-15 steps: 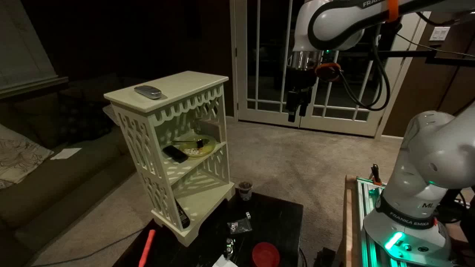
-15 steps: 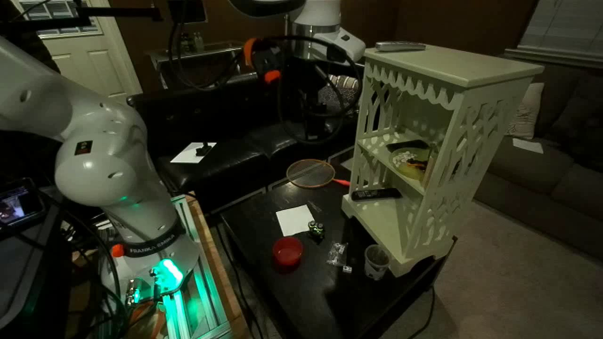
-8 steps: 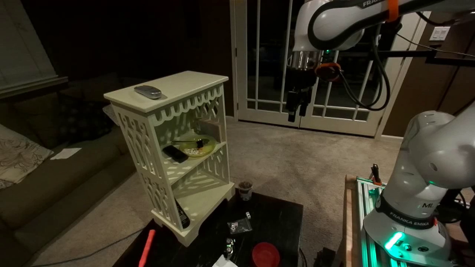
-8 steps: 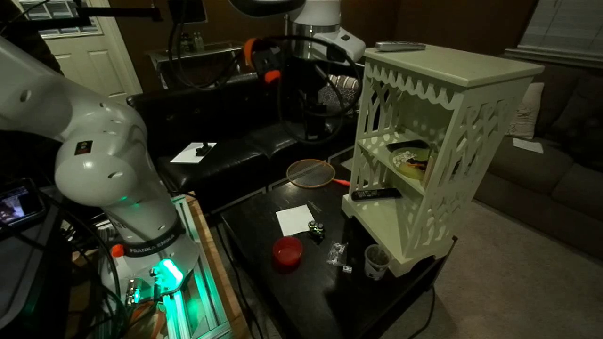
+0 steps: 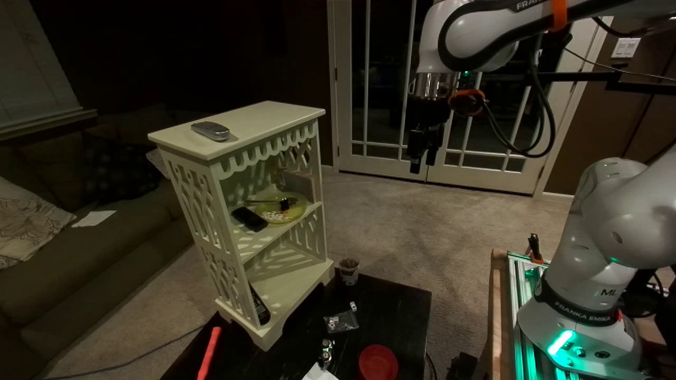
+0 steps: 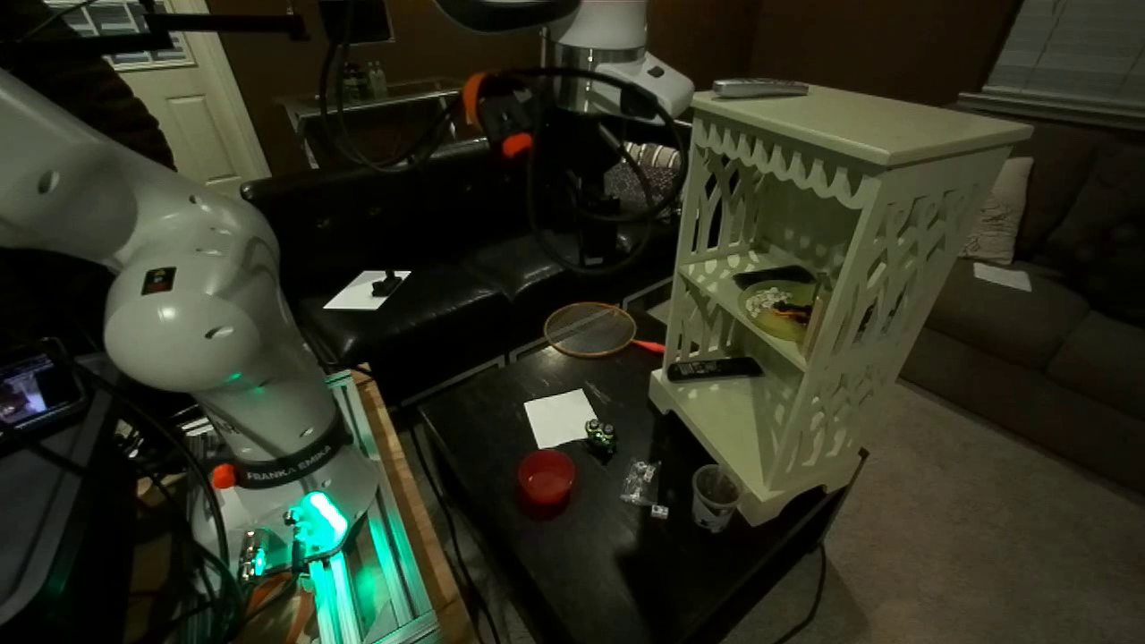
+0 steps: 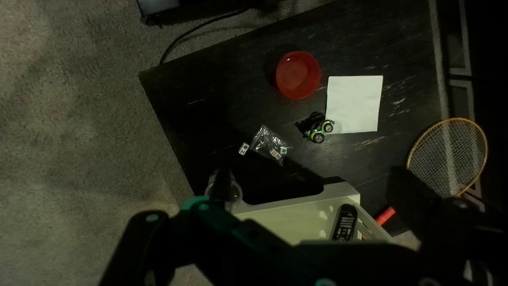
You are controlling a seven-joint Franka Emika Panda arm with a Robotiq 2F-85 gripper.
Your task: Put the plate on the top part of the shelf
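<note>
Plate [image 5: 297,210], shallow, round, pale yellow-green, sits on the middle tier of the cream-white shelf unit [image 5: 269,117] with scalloped trim and slatted sides. White bits [image 5: 273,216] and a small dark item [image 5: 285,204] lie on it. Black phone-like slab [image 5: 249,219] just beside; touching or not, cannot tell. Grey oblong object [image 5: 211,130] up on the flat top. Long black remote control [image 6: 714,368] on the bottom tier.

Shelf unit stands on the black worktop [image 7: 206,103], along the edge opposite the base of the white robot arm [image 5: 628,216]. Claw [image 5: 423,164], dark, hangs pointing down in an exterior view, well apart from the plate. Set wide: jaws stand spread with a plain gap; same spread from the wrist view.

Worktop by the wrist view: round red bowl [image 7: 297,75] toward the upper edge, well in from the upper left corner. Rectangular white paper sheet [image 7: 354,104] just right of it. Small green toy [image 7: 319,133] with dark wheels overlaps the sheet's lower left corner. Clear plastic bag [image 7: 264,140], small white pieces [image 7: 275,153] inside, between toy and left edge; white block [image 7: 243,149] with dark marks just outside the bag, nearer that edge. Translucent cup [image 6: 714,505] by the shelf unit's foot, close to the same edge. Orange-rimmed racket [image 7: 448,157] out at the right edge, red handle [image 7: 385,215] just beside the shelf unit.
</note>
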